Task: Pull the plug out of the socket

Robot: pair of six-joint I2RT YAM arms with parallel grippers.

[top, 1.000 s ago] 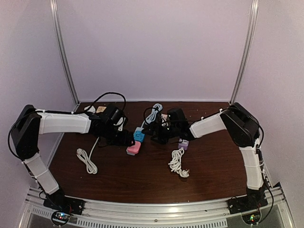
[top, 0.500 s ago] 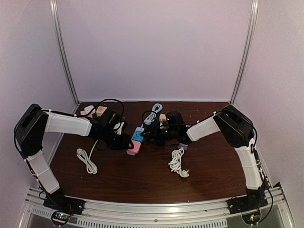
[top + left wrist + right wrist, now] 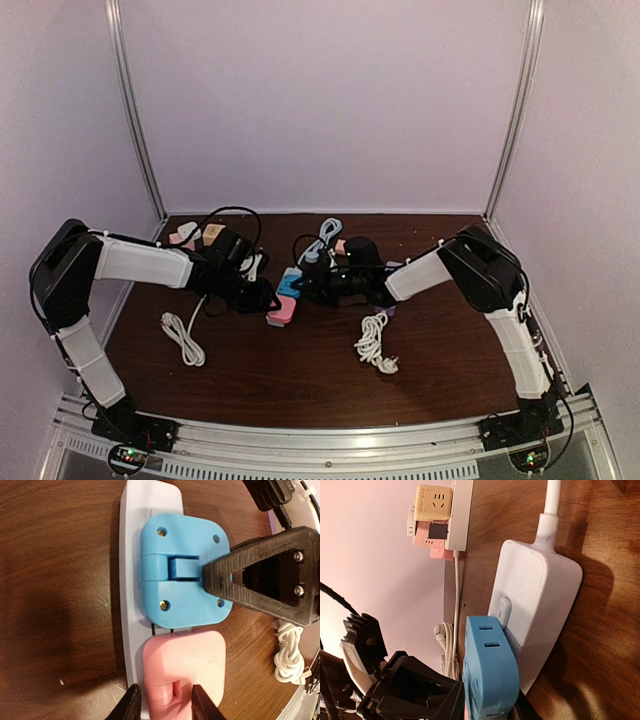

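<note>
blue plug [image 3: 180,597], pink plug [image 3: 182,660], in white socket [image 3: 131,555]

The top camera looks down from above and behind over the whole table [image 3: 300,380], while both wrist cameras, very close, view the same white power strip [image 3: 129,580] and blue plug [image 3: 182,555] from opposite sides.

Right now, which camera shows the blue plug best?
The left wrist view: the blue plug shows its face close up, screws included. The right wrist view shows its side; the top view, a tiny speck.
</note>
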